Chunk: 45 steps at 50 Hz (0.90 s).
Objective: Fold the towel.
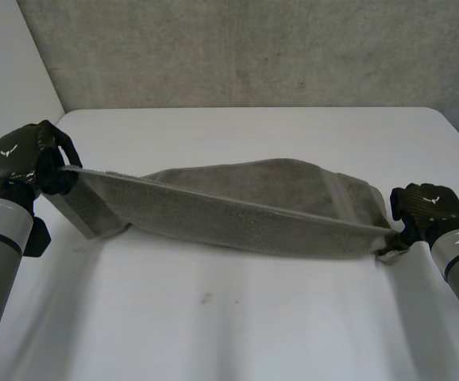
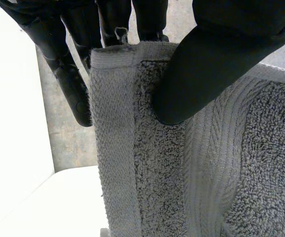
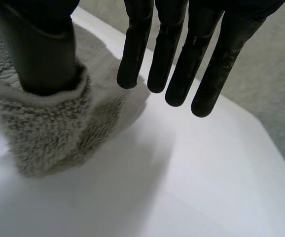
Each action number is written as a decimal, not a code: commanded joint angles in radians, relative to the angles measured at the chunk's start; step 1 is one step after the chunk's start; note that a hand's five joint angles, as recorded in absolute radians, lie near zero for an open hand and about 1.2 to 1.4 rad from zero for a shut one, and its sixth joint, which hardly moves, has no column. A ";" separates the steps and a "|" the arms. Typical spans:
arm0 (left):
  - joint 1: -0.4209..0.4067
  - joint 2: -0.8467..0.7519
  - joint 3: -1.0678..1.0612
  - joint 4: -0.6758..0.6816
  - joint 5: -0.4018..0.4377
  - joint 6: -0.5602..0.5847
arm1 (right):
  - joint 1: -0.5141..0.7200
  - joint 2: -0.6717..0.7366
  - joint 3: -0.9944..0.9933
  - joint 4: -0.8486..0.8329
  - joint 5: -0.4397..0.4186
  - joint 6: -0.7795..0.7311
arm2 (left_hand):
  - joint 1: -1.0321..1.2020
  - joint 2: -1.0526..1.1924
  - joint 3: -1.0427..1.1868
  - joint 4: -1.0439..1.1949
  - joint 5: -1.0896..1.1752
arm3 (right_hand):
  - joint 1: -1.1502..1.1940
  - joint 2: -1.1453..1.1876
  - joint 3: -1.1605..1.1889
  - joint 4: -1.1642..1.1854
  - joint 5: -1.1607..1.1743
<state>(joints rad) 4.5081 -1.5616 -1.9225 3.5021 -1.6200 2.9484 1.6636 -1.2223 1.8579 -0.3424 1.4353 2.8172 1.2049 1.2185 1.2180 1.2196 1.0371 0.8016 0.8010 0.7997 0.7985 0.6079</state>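
A grey towel (image 1: 245, 206) hangs stretched across the white table (image 1: 237, 317) between my two hands, its middle sagging onto the surface. My left hand (image 1: 23, 155) holds the left end raised above the table. In the left wrist view its thumb (image 2: 216, 54) presses the towel (image 2: 157, 173) near the hemmed edge against the fingers (image 2: 68, 74) behind it. My right hand (image 1: 428, 205) is low at the towel's right end. There the thumb (image 3: 44, 49) is sunk into a bunched fold of towel (image 3: 49, 133), and the straight fingers (image 3: 182, 59) reach past it over the table.
A grey wall (image 1: 253, 48) runs behind the table's far edge. Bare table lies in front of the towel and to the right of my right hand.
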 commanded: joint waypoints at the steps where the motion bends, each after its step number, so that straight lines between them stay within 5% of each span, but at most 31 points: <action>1: 0.000 0.000 -0.006 0.000 0.002 0.001 | -0.008 0.000 -0.016 0.078 -0.059 0.004 | 0.191 0.178 0.178 0.177 0.185 | 0.260 0.260 0.262 0.263 0.279; 2: 0.000 0.000 -0.006 0.000 0.002 0.003 | -0.008 0.000 -0.025 0.089 -0.064 0.004 | 0.191 0.178 0.178 0.177 0.185 | 0.517 0.517 0.519 0.520 0.536; 4: 0.002 0.002 -0.006 0.000 0.002 0.003 | -0.008 -0.002 -0.029 0.097 -0.071 0.002 | 0.191 0.178 0.178 0.177 0.185 | 0.594 0.595 0.596 0.597 0.613; 8: 0.002 0.003 -0.006 -0.002 0.003 0.003 | -0.022 -0.020 -0.036 0.112 -0.092 -0.015 | 0.191 0.178 0.178 0.177 0.185 | 0.595 0.595 0.597 0.598 0.614; 16: -0.007 0.066 0.016 -0.017 0.005 0.011 | -0.044 -0.269 -0.078 0.252 -0.179 -0.079 | 0.191 0.178 0.178 0.177 0.185 | 0.595 0.595 0.597 0.598 0.614; 25: 0.003 0.259 0.161 -0.179 0.015 0.014 | -0.045 -0.483 -0.371 0.560 -0.225 -0.157 | 0.191 0.178 0.178 0.177 0.185 | 0.595 0.595 0.597 0.598 0.614; 32: 0.008 0.278 0.303 -0.339 0.063 0.011 | -0.038 -0.453 -0.660 0.780 -0.210 -0.217 | 0.191 0.178 0.178 0.177 0.185 | 0.595 0.595 0.597 0.598 0.614; 36: 0.020 0.249 0.358 -0.394 0.069 0.014 | -0.041 -0.317 -0.785 0.922 -0.207 -0.260 | 0.191 0.178 0.178 0.177 0.185 | 0.595 0.595 0.597 0.598 0.614; 45: 0.020 -0.101 0.437 -0.422 0.069 0.015 | 0.008 -0.010 -0.864 1.001 -0.153 -0.347 | 0.191 0.178 0.178 0.177 0.185 | 0.595 0.595 0.597 0.598 0.614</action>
<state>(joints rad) 4.5328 -1.4265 -1.5332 3.0820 -1.5485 2.9631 1.6317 -1.4337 1.0280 0.6535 1.2354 2.5146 1.2049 1.2186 1.2180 1.2196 1.0371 1.3432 1.3313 1.3350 1.3390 1.1739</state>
